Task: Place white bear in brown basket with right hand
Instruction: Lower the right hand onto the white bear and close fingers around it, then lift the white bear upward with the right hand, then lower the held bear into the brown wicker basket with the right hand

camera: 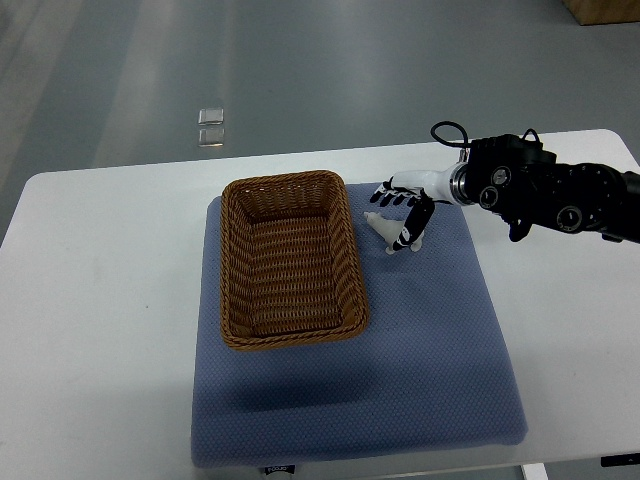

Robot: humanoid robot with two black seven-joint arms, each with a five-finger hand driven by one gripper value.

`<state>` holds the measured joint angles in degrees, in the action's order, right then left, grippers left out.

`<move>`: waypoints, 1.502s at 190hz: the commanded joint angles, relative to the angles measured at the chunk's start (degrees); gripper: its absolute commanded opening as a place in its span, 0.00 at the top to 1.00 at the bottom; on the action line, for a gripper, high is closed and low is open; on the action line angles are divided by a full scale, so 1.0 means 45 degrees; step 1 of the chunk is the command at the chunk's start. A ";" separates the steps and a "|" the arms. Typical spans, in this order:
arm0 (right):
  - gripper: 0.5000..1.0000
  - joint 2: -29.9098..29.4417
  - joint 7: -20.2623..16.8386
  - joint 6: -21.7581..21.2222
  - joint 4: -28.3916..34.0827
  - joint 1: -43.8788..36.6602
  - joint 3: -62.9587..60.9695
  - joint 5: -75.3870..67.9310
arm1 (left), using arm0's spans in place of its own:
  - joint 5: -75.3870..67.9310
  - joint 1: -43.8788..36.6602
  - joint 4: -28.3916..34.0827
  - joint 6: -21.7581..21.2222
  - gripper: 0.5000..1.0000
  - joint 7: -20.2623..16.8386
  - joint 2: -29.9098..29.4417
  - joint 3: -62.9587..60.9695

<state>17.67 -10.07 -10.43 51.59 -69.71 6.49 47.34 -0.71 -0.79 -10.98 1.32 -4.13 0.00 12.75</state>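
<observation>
The white bear (382,229) is a small white figure on the blue mat (430,340), just right of the brown basket (290,258). My right hand (403,213) reaches in from the right edge and sits over the bear. Its thumb reaches down over the bear's right side, touching or nearly touching it. The bear still rests on the mat. The woven basket is rectangular and holds nothing. The left arm does not show.
The blue mat lies on a white table (100,300). A small clear object (210,128) lies on the grey floor beyond the table's far edge. A brown box corner (603,10) shows at the top right.
</observation>
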 commanded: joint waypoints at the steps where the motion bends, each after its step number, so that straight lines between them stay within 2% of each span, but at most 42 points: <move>1: 0.35 -0.0060 0.0011 0.0072 0.0001 0.0061 0.0002 0.0086 | 0.0002 0.0018 0.0019 0.0001 0.00 0.0000 0.0000 -0.0001; 36: 0.44 -0.0177 0.0030 0.0229 0.0001 0.0256 0.0002 0.0359 | 0.0002 -0.0001 -0.0001 0.0001 0.00 0.0000 0.0000 0.0019; 57: 0.58 -0.0177 0.0050 0.0268 0.0001 0.0276 0.0002 0.0378 | 0.0002 -0.0001 0.0019 0.0001 0.00 0.0000 0.0000 0.0019; 65: 0.66 -0.0177 0.0069 0.0268 0.0001 0.0276 0.0002 0.0378 | 0.0002 -0.0001 0.0019 0.0001 0.00 0.0000 0.0000 0.0019; 83: 0.92 -0.0158 0.0264 0.0307 0.0001 0.0237 0.0002 0.0671 | 0.0002 -0.0001 0.0019 0.0001 0.00 0.0000 0.0000 0.0038; 100: 0.98 -0.0119 0.0303 0.0307 0.0001 0.0198 -0.0037 0.0711 | 0.0002 -0.0001 0.0019 0.0001 0.00 0.0000 0.0000 0.0019; 138: 0.98 0.0331 0.0304 0.0092 0.0196 -0.0447 -0.0193 0.0632 | 0.0002 -0.0001 0.0077 0.0001 0.00 0.0000 0.0000 0.0038; 184: 0.97 0.2029 0.0304 -0.0572 0.2110 -0.3102 -0.0193 -0.0168 | 0.0002 -0.0001 0.0038 0.0001 0.00 0.0000 0.0000 0.0019; 208: 0.95 0.2284 0.0304 -0.0807 0.2599 -0.4099 -0.0173 -0.0520 | 0.0002 -0.0001 0.0019 0.0001 0.00 0.0000 0.0000 0.0019; 237: 0.93 0.1639 0.0323 -0.0650 0.2618 -0.4314 -0.0154 -0.0539 | 0.0002 -0.0001 0.0038 0.0001 0.00 0.0000 0.0000 0.0019; 268: 0.93 -0.0294 0.0655 0.0268 0.2384 -0.4177 0.0002 -0.0539 | 0.0002 -0.0001 0.0136 0.0001 0.00 0.0000 0.0000 0.0038; 286: 0.92 -0.1660 0.0694 0.0560 0.1740 -0.4021 0.0217 -0.0559 | 0.0002 -0.0001 0.0116 0.0001 0.00 0.0000 0.0000 0.0038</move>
<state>16.00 -7.32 -9.43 61.93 -88.58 6.55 44.88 -0.70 -0.80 -10.41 1.32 -4.13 0.00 12.89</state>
